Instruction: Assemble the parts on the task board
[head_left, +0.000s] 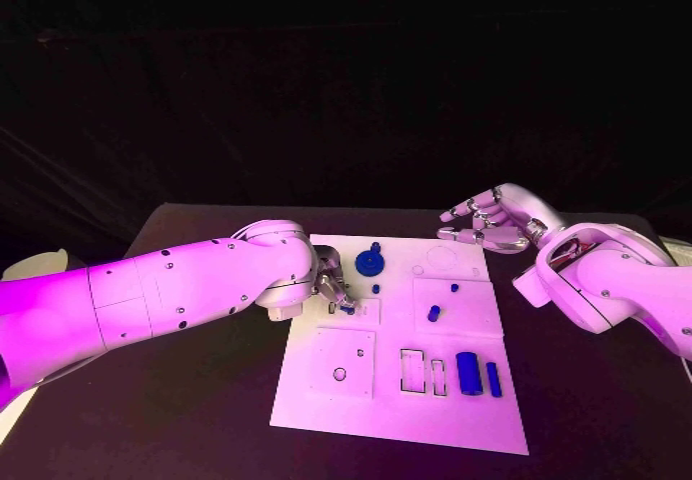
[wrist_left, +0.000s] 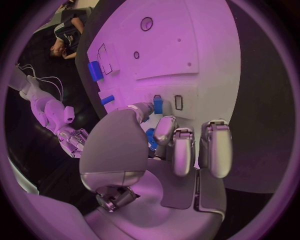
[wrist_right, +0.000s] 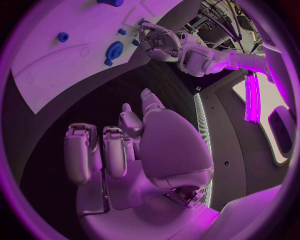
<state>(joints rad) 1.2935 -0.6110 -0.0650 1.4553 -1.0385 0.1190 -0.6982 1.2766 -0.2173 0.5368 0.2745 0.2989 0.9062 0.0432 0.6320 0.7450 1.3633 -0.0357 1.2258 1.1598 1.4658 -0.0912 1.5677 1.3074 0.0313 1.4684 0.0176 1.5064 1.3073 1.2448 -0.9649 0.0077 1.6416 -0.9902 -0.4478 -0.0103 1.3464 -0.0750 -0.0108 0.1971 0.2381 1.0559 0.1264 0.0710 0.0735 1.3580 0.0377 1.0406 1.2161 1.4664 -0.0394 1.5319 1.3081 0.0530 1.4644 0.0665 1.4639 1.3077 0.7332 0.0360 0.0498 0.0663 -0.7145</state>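
The task board lies in the middle of the black surface, and the assembly is judged partly done at best. A blue gear sits near the board's far edge, a small blue peg stands or lies mid-board, and a blue cylinder with a slimmer blue bar beside it rests toward the near right; whether these are seated or merely lying there cannot be told. Several outlined slots on the near half show bare, so work remains. The left hand is over the board's far-left part; in its wrist view the fingers curl down around a small blue part at a slot, apparently pinching it, though contact is not certain. The right hand hangs off the board's far right corner, fingers loosely curled, holding nothing.
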